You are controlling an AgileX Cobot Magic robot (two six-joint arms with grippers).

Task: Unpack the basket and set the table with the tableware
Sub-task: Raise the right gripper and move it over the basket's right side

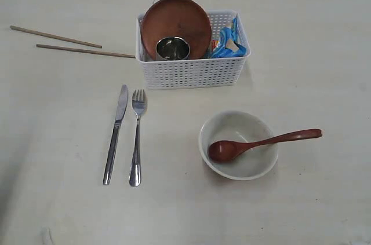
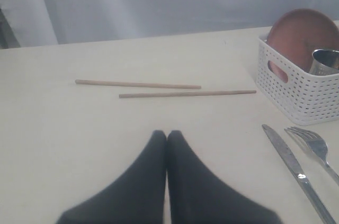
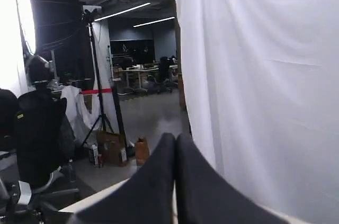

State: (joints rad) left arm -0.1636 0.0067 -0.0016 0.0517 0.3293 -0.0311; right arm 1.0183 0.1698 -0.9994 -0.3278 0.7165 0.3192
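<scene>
left gripper (image 2: 167, 134) and right gripper (image 3: 176, 136) both pressed together, empty, basket (image 1: 191, 74) near far edge of table (image 1: 313, 54), holding plate (image 1: 174, 22) and cup (image 1: 173, 49), chopsticks (image 1: 55, 36) toward far left corner, knife (image 1: 116, 132), fork (image 1: 137, 138), bowl (image 1: 237, 114) with spoon (image 1: 266, 141) nearer the front edge

Loads of free space for me over the right side and the whole near strip of the broad pale cream tabletop (image 1: 313, 54). Straight ahead of my left pincer (image 2: 167, 135) it's bare right up to the two long wooden chopsticks (image 1: 86, 51) lying crosswise.

The white perforated plastic basket (image 1: 191, 74) is crowded. The round brown plate (image 1: 175, 25) stands on edge above the rim, the shiny steel cup (image 1: 173, 48) sits tight against it, and the blue snack packet (image 1: 231, 39) fills the other end.

The steel knife (image 1: 115, 135) and steel fork (image 1: 137, 141) leave just a slim lane between them. The reddish-brown wooden spoon (image 1: 261, 143) has its handle poking out past the off-white bowl (image 1: 243, 123) rim.
</scene>
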